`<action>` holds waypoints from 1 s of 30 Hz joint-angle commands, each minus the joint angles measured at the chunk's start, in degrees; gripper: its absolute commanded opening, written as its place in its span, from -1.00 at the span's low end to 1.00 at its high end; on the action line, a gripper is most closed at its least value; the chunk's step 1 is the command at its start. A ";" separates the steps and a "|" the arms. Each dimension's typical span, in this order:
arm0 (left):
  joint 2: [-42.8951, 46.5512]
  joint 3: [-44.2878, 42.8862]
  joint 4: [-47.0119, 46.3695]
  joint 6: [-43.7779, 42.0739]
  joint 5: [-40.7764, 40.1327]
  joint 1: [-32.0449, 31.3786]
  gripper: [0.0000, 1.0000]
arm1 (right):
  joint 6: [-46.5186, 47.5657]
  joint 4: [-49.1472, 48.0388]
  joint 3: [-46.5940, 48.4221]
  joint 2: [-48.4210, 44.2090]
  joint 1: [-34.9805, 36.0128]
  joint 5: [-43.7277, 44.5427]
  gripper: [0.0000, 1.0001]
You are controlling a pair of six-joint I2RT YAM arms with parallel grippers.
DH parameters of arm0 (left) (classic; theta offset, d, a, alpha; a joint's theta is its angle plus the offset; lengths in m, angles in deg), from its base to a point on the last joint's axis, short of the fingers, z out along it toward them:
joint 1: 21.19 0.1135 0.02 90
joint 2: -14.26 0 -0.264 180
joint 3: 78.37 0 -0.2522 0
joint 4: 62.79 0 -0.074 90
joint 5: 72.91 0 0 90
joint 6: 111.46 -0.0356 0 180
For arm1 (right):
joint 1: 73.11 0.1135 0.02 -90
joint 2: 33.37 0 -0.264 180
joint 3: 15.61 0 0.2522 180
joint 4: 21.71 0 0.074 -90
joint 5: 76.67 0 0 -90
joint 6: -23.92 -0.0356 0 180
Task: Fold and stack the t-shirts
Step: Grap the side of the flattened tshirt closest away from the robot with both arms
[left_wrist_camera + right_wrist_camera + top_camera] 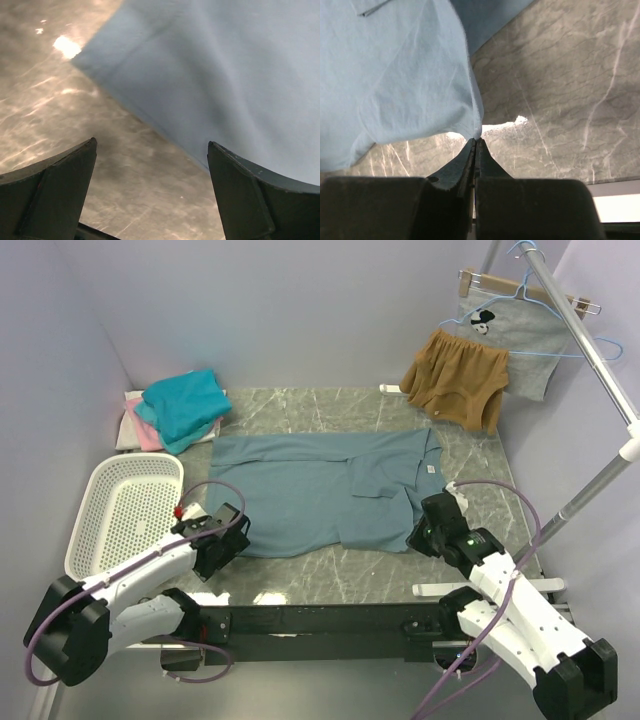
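A large dusty grey-blue t-shirt (320, 490) lies spread flat on the marble table (300, 410). My right gripper (425, 535) is at its near right corner. The right wrist view shows that gripper (476, 142) shut on the hem corner of the shirt (395, 75), which is lifted slightly. My left gripper (236, 540) sits at the shirt's near left corner. In the left wrist view it (152, 150) is open, with bare table between the fingers and the shirt's edge (225, 65) just ahead. A teal t-shirt (185, 405) lies on pink (145, 432) and white ones at the back left.
A white perforated basket (125, 505) stands at the left edge of the table. Mustard-brown shorts (455, 380) and a light grey printed garment (510, 335) hang from a rack (590, 340) at the back right. Lilac walls enclose the table.
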 commanded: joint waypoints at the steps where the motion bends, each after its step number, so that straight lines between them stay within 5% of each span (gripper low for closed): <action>1: 1.01 -0.56 3.92 8.81 -5.27 -0.32 0.86 | 2.02 -1.12 2.19 0.77 0.07 -2.23 -1.00; 12: -6.72 -4.25 4.11 10.06 -12.04 -0.32 0.43 | 2.73 0.02 5.61 0.41 -0.02 -1.18 -1.00; 21: -9.71 -0.83 -0.37 9.18 -9.85 -0.24 -0.35 | 3.70 1.87 8.96 1.30 -0.02 0.22 -1.00; 25: -7.87 0.23 -1.25 7.34 -8.53 -0.24 -0.98 | 3.52 3.97 11.32 0.25 -0.02 0.93 -1.00; 30: -4.28 -0.64 -0.46 4.35 -5.81 -0.24 -0.98 | -0.25 8.55 12.39 -2.04 0.07 -2.75 -1.00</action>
